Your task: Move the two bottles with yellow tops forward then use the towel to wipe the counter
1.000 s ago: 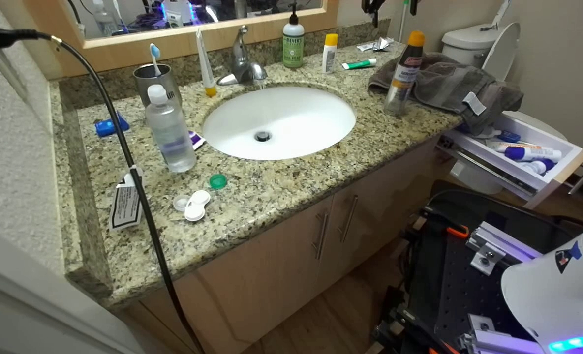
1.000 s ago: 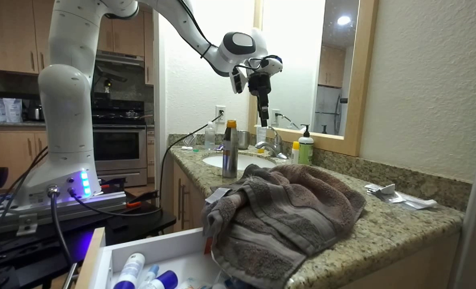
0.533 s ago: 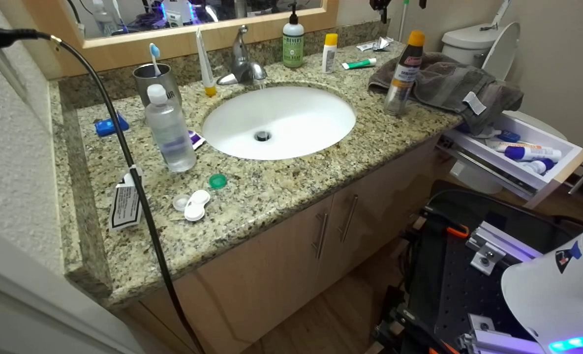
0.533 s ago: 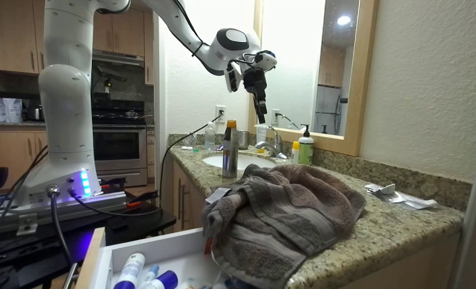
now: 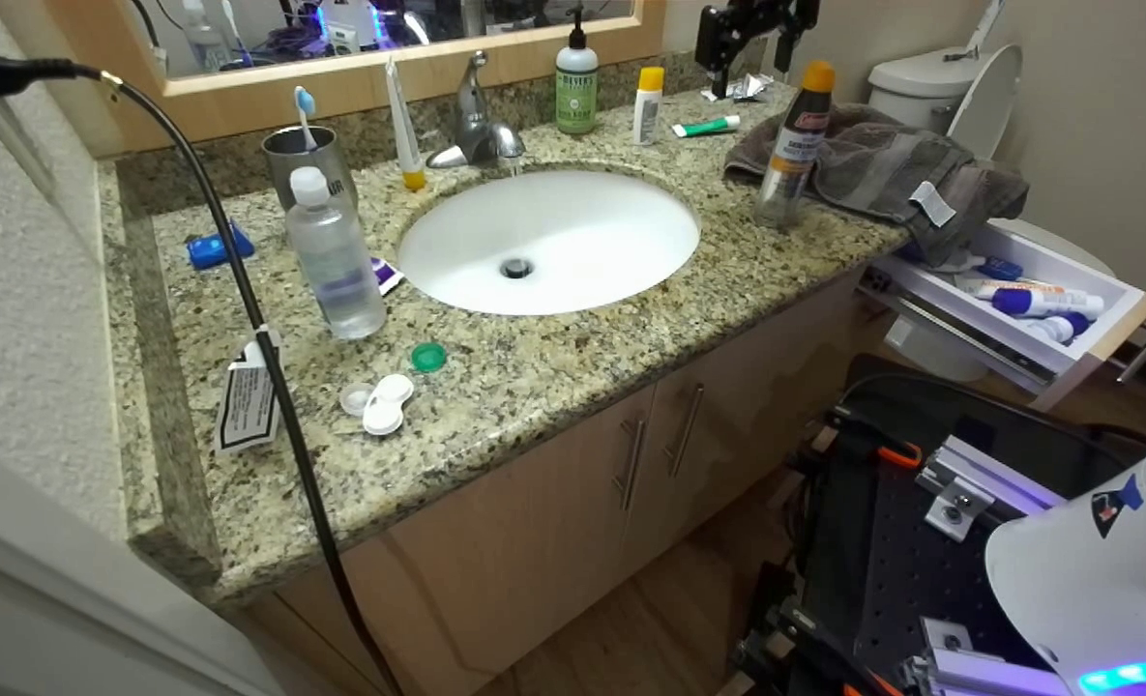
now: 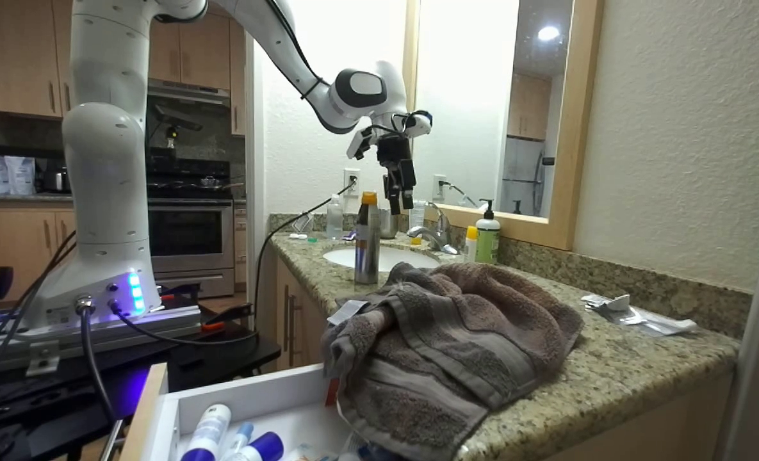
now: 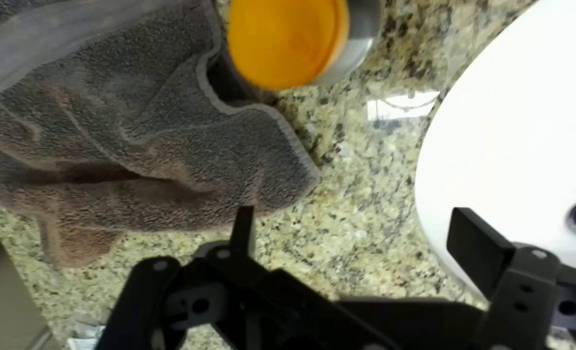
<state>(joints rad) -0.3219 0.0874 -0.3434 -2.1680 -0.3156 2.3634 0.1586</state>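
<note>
The tall spray bottle [image 5: 791,159] with an orange-yellow cap stands upright on the granite counter [image 5: 553,387], beside the towel; it also shows in an exterior view [image 6: 367,250] and its cap in the wrist view [image 7: 288,43]. The small white bottle [image 5: 646,116] with a yellow cap stands behind the sink, also in an exterior view [image 6: 471,244]; it is out of the wrist view. The grey-brown towel [image 6: 456,333] lies bunched at the counter's end, also in the wrist view [image 7: 137,146]. My gripper [image 7: 353,216] is open and empty above the counter [image 6: 401,208], apart from both bottles.
The sink [image 5: 553,242] and faucet [image 5: 476,126] are mid-counter. A green soap pump [image 5: 575,92] and green tube [image 5: 706,127] stand and lie near the white bottle. An open drawer [image 6: 244,390] juts out below the towel. A clear bottle [image 5: 336,261] and black cable [image 5: 273,358] are at the far end.
My gripper has come down towards the counter and turned, so both fingers now show in the exterior views. The bottles and towel have not moved.
</note>
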